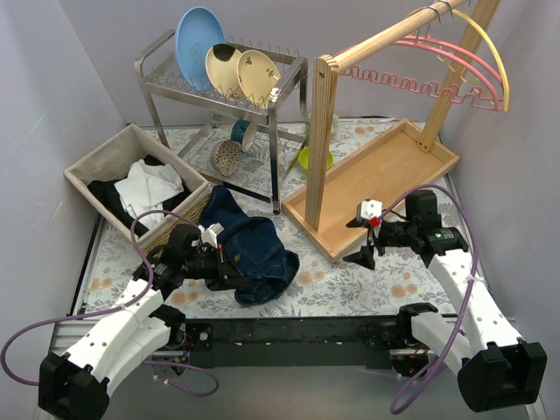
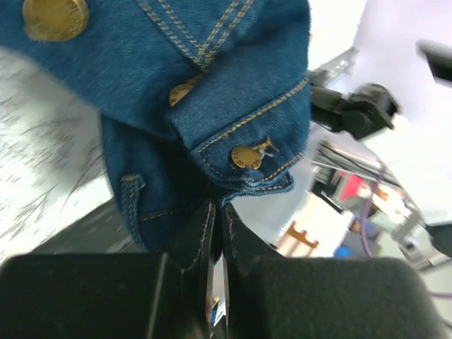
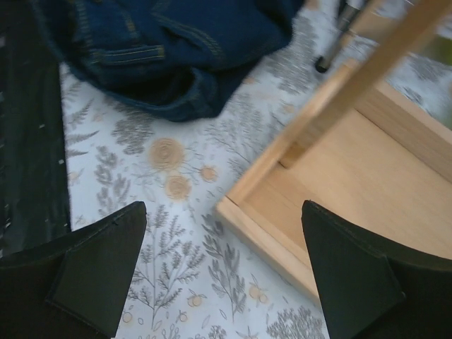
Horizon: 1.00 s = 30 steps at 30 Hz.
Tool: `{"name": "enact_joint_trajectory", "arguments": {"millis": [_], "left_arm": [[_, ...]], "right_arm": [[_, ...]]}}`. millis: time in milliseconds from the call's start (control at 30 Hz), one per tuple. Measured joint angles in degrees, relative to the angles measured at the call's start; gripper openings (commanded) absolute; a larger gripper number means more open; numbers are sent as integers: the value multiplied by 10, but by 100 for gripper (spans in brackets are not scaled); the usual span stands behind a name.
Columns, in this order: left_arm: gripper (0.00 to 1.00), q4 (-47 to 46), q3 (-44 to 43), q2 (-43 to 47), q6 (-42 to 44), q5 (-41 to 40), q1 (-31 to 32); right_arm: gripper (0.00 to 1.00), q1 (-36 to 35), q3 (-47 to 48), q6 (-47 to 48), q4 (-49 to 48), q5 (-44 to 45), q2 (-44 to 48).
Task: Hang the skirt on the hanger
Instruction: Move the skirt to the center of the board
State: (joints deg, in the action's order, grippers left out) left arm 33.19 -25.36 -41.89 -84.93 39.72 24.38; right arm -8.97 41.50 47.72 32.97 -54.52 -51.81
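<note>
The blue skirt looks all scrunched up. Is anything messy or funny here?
Yes. The denim skirt lies crumpled on the table, one edge pinched in the shut left gripper, while the pink hangers on the rail hang bare. Clothes in the basket are heaped too.

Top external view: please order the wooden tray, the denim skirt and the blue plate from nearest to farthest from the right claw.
From the right claw:
1. Wooden tray, right beside it.
2. Denim skirt, farther to the left.
3. Blue plate, far back left, in the dish rack.
</note>
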Motion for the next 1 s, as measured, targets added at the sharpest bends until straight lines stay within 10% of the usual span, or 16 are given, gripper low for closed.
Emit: {"name": "enact_joint_trajectory", "arguments": {"millis": [433,767,867,1000], "left_arm": [[0,154,-69,69,13,-122,5],[0,178,-58,136,-15,-146,5],[0,178,-57,144,-21,-150,5],[0,177,-57,152,-31,-155,5]], "right_arm": [[98,-345,46,-42,-49,137,-99],[83,-441,97,-168,-153,322,-257],[66,-459,93,-186,-169,347,-278],[14,-470,91,-204,-184,373,-302]]}}
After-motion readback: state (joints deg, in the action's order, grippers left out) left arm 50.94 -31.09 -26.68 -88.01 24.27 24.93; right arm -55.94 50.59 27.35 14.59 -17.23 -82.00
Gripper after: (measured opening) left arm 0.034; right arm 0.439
